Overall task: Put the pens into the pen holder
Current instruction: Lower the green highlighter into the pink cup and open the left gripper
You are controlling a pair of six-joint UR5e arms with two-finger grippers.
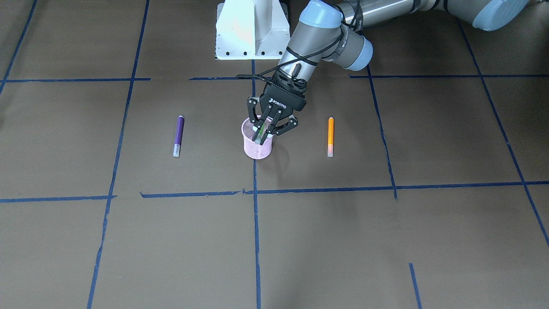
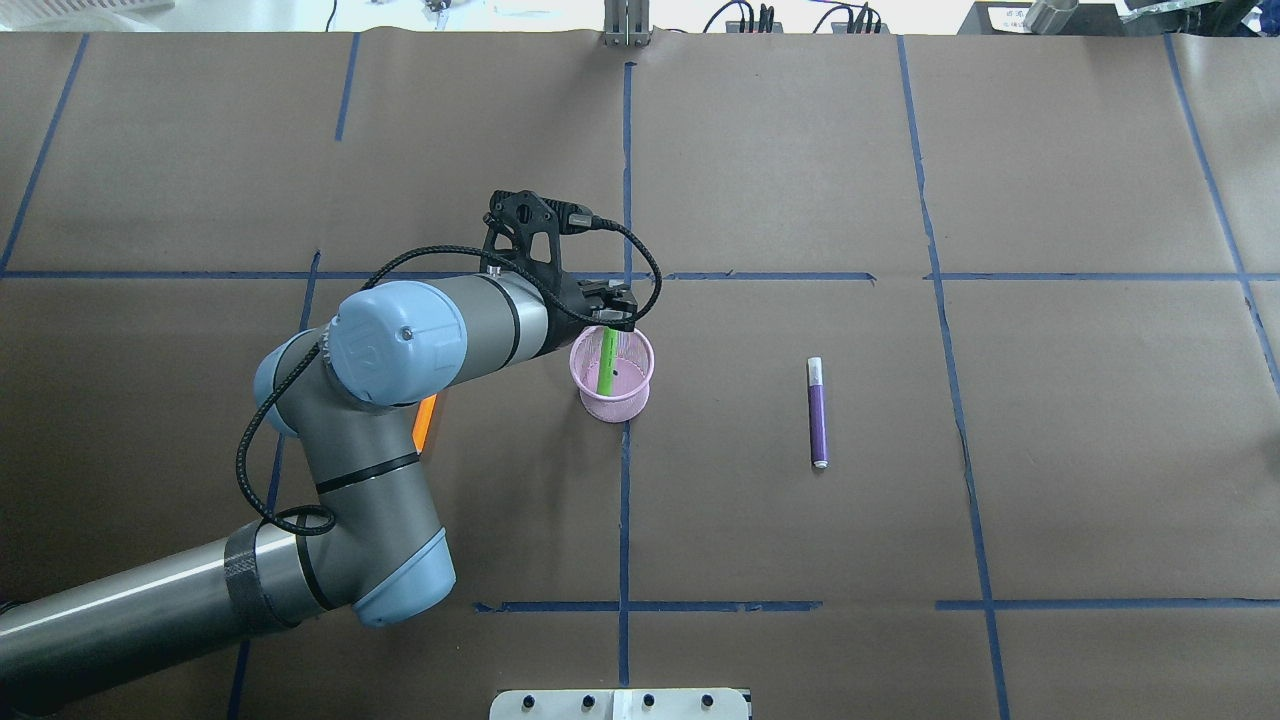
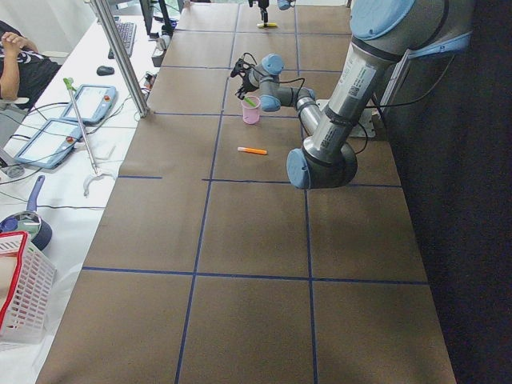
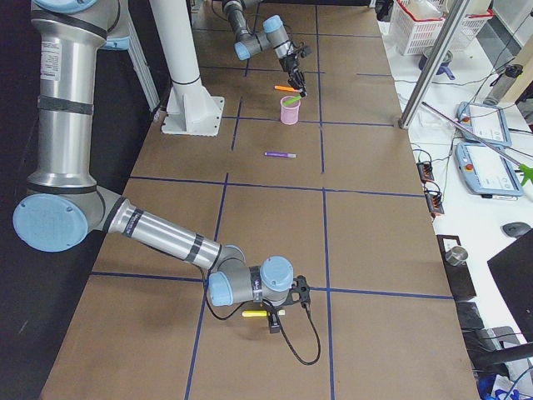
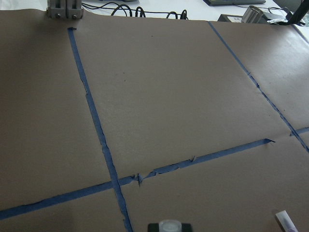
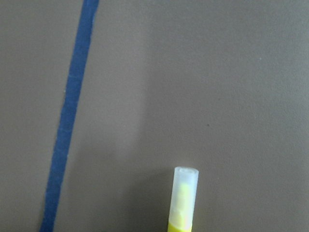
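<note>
The pink mesh pen holder point(image 1: 257, 148) stands mid-table. My left gripper point(image 1: 266, 132) hangs over its rim, shut on the cap end of the green pen point(image 2: 606, 365), which leans inside the holder point(image 2: 612, 405). The purple pen point(image 1: 179, 136) lies flat on the robot's right of the holder, the orange pen point(image 1: 330, 136) on its left, partly under my left arm in the overhead view point(image 2: 425, 422). My right gripper point(image 4: 275, 321) is low over the table's right end by a yellow marker point(image 6: 183, 203). It is open.
The white robot base point(image 1: 251, 30) sits behind the holder. Blue tape lines point(image 1: 256, 223) grid the brown table. A post point(image 3: 120, 56), tablets point(image 3: 96, 100) and a red-rimmed basket point(image 3: 20, 288) stand beyond the far table edge.
</note>
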